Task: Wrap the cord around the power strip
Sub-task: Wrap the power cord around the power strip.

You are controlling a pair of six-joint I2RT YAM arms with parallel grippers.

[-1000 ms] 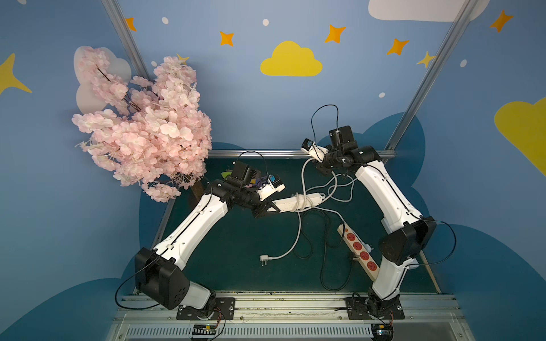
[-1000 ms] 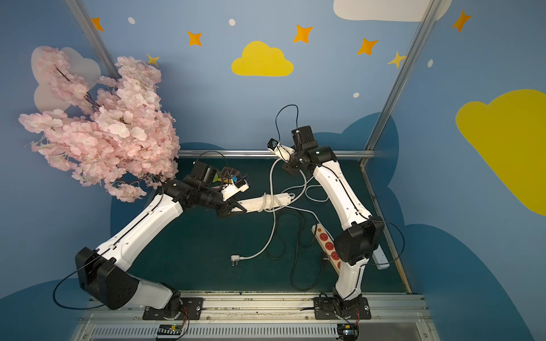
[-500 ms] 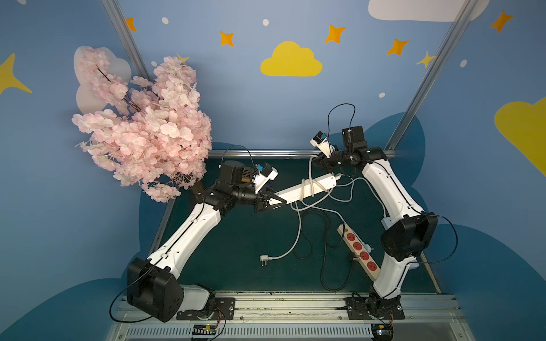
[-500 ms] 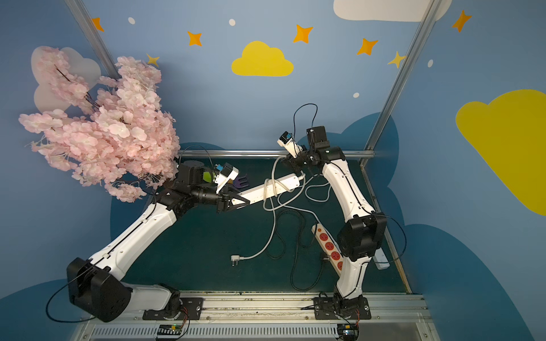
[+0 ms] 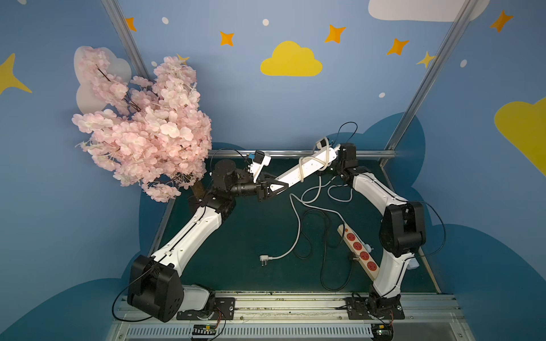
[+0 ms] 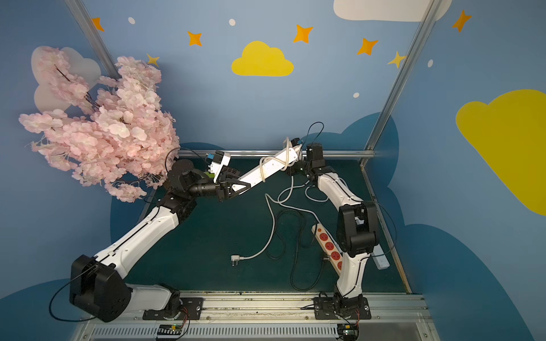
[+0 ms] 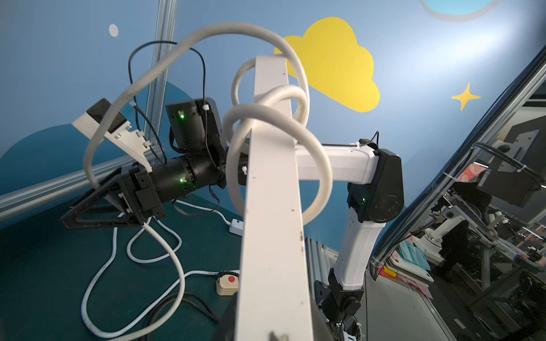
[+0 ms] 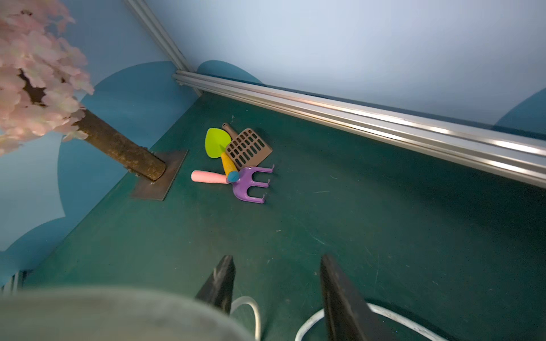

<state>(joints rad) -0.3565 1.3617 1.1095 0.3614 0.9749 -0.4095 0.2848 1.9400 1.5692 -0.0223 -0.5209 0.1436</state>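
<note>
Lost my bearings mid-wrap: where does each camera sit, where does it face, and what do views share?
Both top views: high above the arms' bases, looking down on the table; both arms whole, left gripper clamping the white power strip.
Left wrist: on the left arm, looking along that strip and its looped cord towards the right arm.
Right wrist: on the right arm, facing toy garden tools and the tree trunk; open right gripper in the foreground.
Shared: strip and cord, in top views and left wrist.
</note>
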